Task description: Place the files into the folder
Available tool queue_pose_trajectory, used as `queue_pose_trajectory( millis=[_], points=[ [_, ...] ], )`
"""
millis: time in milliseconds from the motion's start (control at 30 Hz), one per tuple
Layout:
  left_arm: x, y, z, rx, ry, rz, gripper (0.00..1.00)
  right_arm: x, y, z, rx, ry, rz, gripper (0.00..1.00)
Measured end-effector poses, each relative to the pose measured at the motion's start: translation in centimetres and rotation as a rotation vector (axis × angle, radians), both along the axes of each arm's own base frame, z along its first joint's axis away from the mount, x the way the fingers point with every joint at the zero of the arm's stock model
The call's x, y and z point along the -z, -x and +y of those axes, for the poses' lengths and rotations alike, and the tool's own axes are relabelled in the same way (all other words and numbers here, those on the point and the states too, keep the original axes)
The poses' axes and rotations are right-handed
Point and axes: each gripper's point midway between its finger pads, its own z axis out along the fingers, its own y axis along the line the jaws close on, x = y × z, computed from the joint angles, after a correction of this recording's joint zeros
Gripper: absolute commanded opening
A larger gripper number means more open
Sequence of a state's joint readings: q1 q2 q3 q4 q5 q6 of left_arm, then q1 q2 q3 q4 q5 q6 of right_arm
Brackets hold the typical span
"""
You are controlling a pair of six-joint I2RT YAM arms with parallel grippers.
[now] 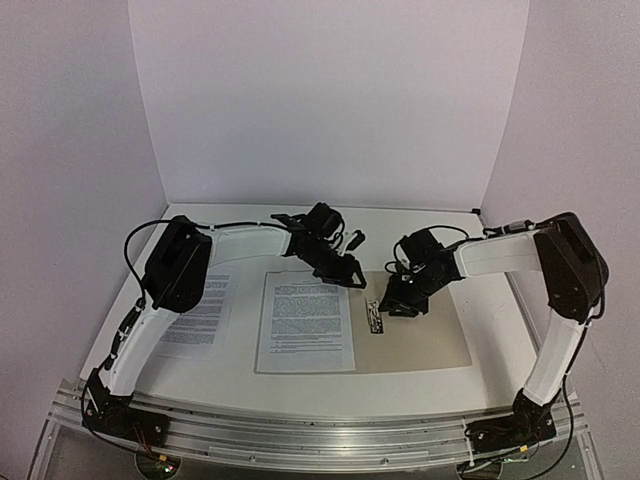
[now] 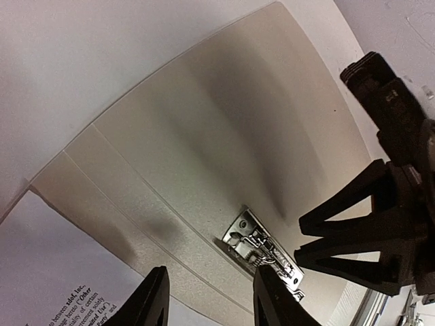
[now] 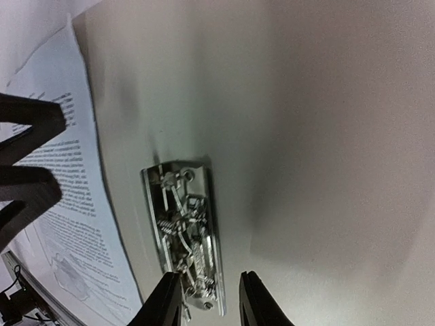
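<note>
Presently noted both arms bent inward over table [image 1: 300, 390] middle, elbows high at side edges. Found left gripper [image 2: 212, 273] spread, empty, above far edge of first file [image 1: 305, 322], lying on left cover of folder [image 1: 425, 340]. Found right gripper [image 3: 211, 276] spread, empty, tips either side of metal clip [image 3: 185, 231] end. Recorded folder open flat toward near edge, long axis left-right; second file [image 1: 198, 318] by left edge, long axis near-far.
</note>
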State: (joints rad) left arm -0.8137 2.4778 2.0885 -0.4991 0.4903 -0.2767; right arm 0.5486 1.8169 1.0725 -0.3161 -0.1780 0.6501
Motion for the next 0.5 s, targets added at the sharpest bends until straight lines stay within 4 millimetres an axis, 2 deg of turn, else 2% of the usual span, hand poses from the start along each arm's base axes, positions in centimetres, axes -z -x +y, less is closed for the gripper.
queue_pose_trajectory(
  millis=[100, 267, 500],
  points=[
    [0.6, -0.3, 0.2, -0.039, -0.015, 0.021, 0.42, 1.8, -0.1, 0.2, -0.006, -0.005, 0.028, 0.28],
    [1.0, -0.6, 0.4, -0.096, -0.028, 0.053, 0.42, 1.9, -0.8, 1.6, -0.048, -0.036, -0.002, 0.25],
    [1.7, 0.0, 0.9, -0.127, -0.059, 0.108, 0.41, 1.9, -1.4, 3.3, -0.074, -0.072, -0.018, 0.23]
  ],
)
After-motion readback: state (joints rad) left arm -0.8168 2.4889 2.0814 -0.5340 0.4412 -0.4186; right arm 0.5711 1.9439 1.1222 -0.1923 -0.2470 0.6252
